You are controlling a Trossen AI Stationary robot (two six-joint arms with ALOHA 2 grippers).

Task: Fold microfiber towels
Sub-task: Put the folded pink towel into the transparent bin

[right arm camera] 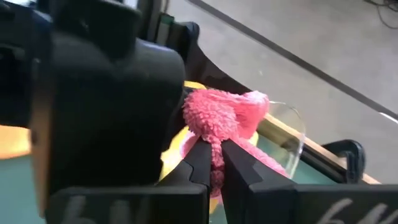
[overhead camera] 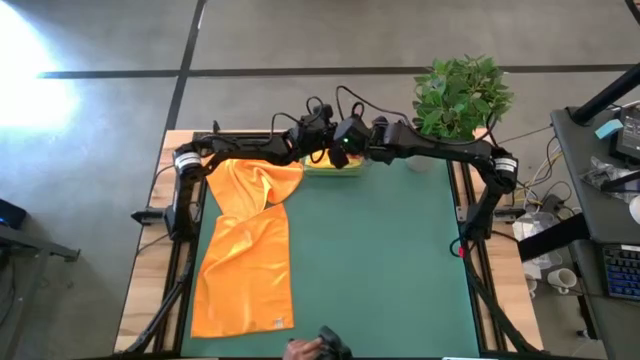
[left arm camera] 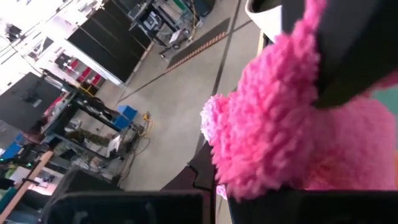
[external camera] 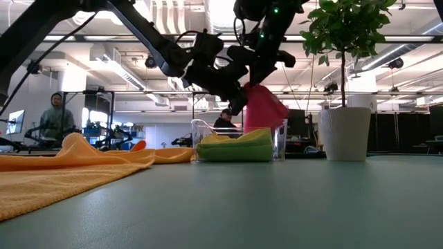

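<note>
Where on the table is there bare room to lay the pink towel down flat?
The green mat is bare from the spread orange towel across to its right edge, below the plant. The far edge is crowded: both grippers, left and right, pinch the pink towel over the clear tray of folded towels.

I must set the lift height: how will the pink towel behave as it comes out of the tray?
Probably floppy: the pink towel hangs bunched below the right claw, which is shut on it. Likely light, since a thin pinch carries it. Its fluffy pile may drag on the clear tray.
</note>
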